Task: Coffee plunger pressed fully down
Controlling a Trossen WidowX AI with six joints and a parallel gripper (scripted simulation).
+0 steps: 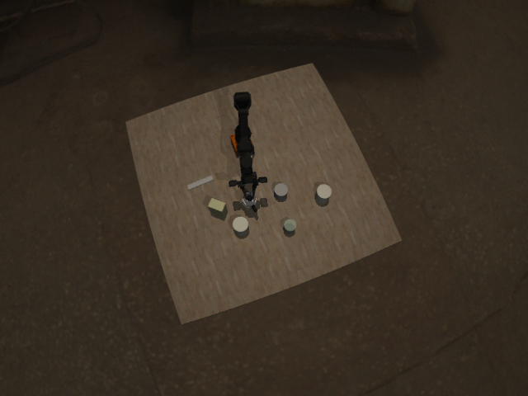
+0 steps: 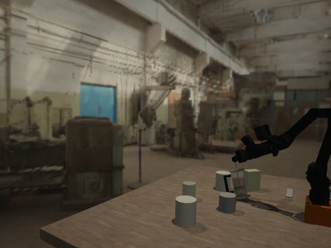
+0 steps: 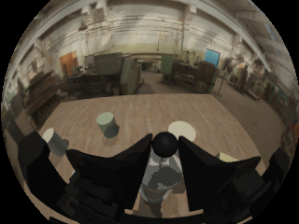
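"What's on that wooden table, out on the shop floor?"

"Nearest us, a white cylinder. Then a grey cylinder, just on our side of the coffee press. Beyond the press stands a yellow-green block."

"And the gripper?"

"Above the press, its fingers pinching the round black knob. A bit of rod shows between knob and lid, so I'd say it's mid-press, not finished."

"The press looks crooked to me."

"It does lean, its top away from the arm's base. Pushing harder could tip it over, I reckon. I'd ease it upright first, line up over the rod, then go straight down."

"And after that?"

"Once the knob meets the lid, spread the fingers and back away gently."
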